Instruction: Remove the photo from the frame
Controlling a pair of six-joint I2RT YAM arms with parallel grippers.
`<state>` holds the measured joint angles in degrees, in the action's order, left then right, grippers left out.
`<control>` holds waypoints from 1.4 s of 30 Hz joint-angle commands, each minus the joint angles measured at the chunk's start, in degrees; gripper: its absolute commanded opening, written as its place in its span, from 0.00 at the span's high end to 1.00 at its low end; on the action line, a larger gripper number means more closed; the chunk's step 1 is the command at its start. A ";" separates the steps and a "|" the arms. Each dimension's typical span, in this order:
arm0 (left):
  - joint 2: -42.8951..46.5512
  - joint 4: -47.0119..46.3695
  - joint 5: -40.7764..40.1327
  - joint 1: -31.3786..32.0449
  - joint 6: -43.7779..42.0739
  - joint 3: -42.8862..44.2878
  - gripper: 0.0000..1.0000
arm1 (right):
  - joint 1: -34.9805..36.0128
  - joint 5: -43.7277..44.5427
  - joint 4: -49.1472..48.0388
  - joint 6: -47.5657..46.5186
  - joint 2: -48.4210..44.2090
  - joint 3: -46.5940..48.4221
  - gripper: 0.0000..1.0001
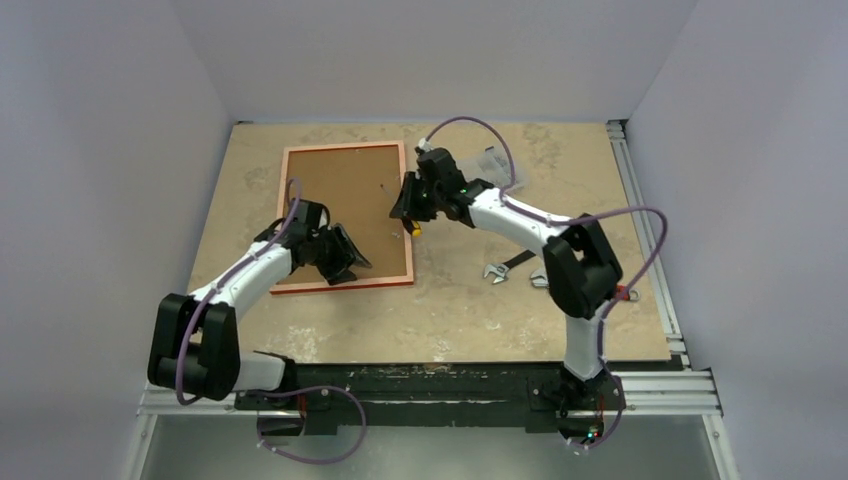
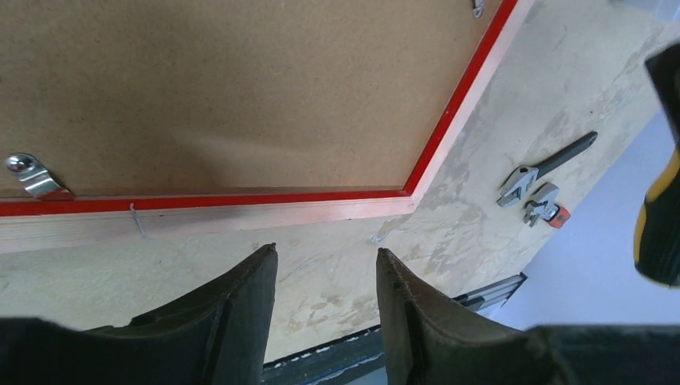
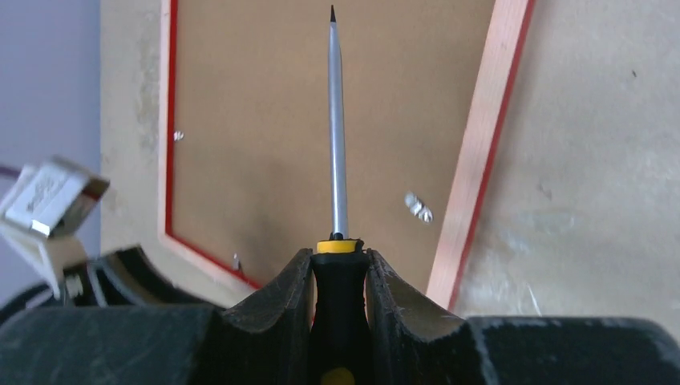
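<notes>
The frame (image 1: 345, 283) lies face down on the table, its thin red rim (image 2: 453, 112) around a brown board. That board (image 1: 345, 200) is the back of the frame (image 2: 240, 88); the photo is hidden. My left gripper (image 1: 348, 258) hovers over the frame's near right corner, and in the left wrist view it (image 2: 325, 250) is open over bare table with nothing between the fingers. My right gripper (image 1: 410, 200) stands at the frame's right edge. It (image 3: 339, 253) is shut on a black-and-yellow screwdriver (image 3: 337, 120) whose shaft points out over the board.
Small metal clips (image 2: 32, 176) (image 3: 418, 206) sit on the board near the rim. Two wrenches (image 1: 505, 268) (image 2: 545, 172) lie on the table right of the frame. A clear plastic bag (image 1: 495, 165) lies behind the right arm. Walls close in on three sides.
</notes>
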<state>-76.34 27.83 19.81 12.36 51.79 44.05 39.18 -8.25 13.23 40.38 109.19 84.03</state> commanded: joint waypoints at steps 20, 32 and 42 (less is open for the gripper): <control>-8.54 0.60 1.51 -0.67 6.38 1.40 0.56 | -0.38 16.71 17.54 5.72 20.77 27.94 1.00; -8.55 1.56 0.58 -0.67 5.38 2.44 0.56 | -0.49 17.56 20.97 5.83 26.91 34.46 1.00; -8.30 2.27 -0.54 -1.02 4.79 2.35 0.56 | -2.57 14.72 20.32 4.07 24.84 31.51 1.00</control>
<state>-84.64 28.82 21.65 11.99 57.47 45.19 38.57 6.52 32.01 45.41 135.46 115.72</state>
